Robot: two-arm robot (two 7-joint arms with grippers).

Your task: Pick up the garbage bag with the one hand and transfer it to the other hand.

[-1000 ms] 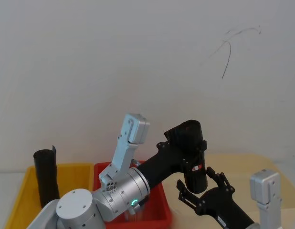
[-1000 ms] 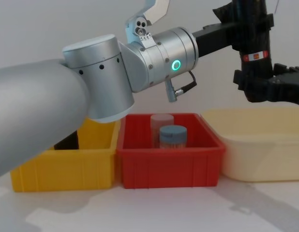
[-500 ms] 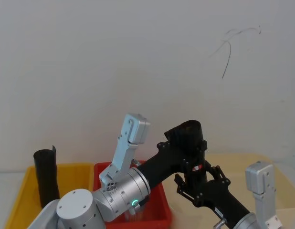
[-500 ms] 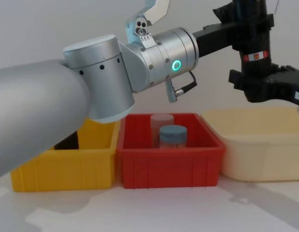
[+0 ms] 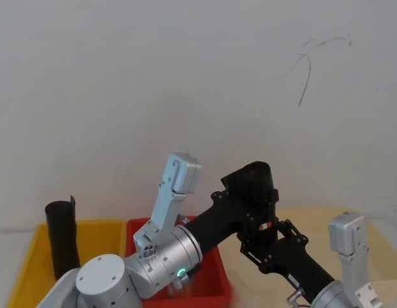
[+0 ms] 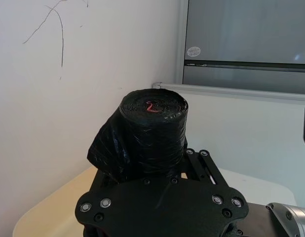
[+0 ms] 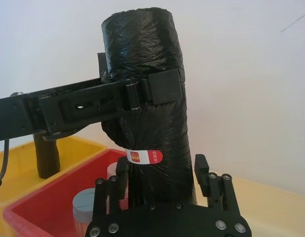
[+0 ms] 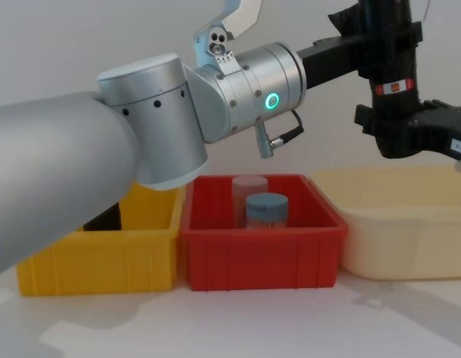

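Two trays come first at the left of the desk: a yellow tray in which a plain black roll is stood, and just beside it a red tray in which two jars are kept. Further right, the garbage bag is held in the air well above the trays, with its long axis upright and its label band low. Its upper part is clamped by the jaws of the left gripper. The right gripper is set below it, with its jaws spread to either side of the roll's lower end, beneath the band. Whether they touch the plastic cannot be told. A plain inward squeeze is judged to be all that is called for, since nothing is seen between jaws and roll. A cream tray lies underneath at the far right.
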